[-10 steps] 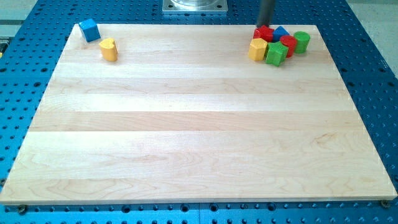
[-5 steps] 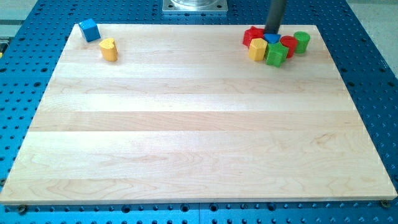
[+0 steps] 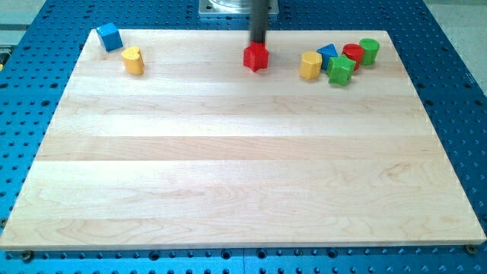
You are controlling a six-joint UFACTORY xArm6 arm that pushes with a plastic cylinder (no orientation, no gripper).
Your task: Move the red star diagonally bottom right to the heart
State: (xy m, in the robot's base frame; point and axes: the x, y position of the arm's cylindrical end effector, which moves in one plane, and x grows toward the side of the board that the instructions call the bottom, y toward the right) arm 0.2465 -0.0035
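Observation:
The red star (image 3: 256,58) lies near the top edge of the wooden board (image 3: 243,144), a little right of the middle, apart from the other blocks. My tip (image 3: 258,43) stands just above it, at its top edge, touching or nearly so. The yellow heart (image 3: 133,60) lies at the view's top left, far to the left of the star.
A blue cube (image 3: 109,36) sits at the top left corner, up-left of the heart. At the top right stands a cluster: a yellow block (image 3: 310,65), a blue block (image 3: 328,53), a green star (image 3: 340,70), a red cylinder (image 3: 352,54) and a green cylinder (image 3: 369,51).
The rod has swept left from the top right cluster. The red star has slid left with it, out of the cluster. The yellow and blue blocks shifted slightly.

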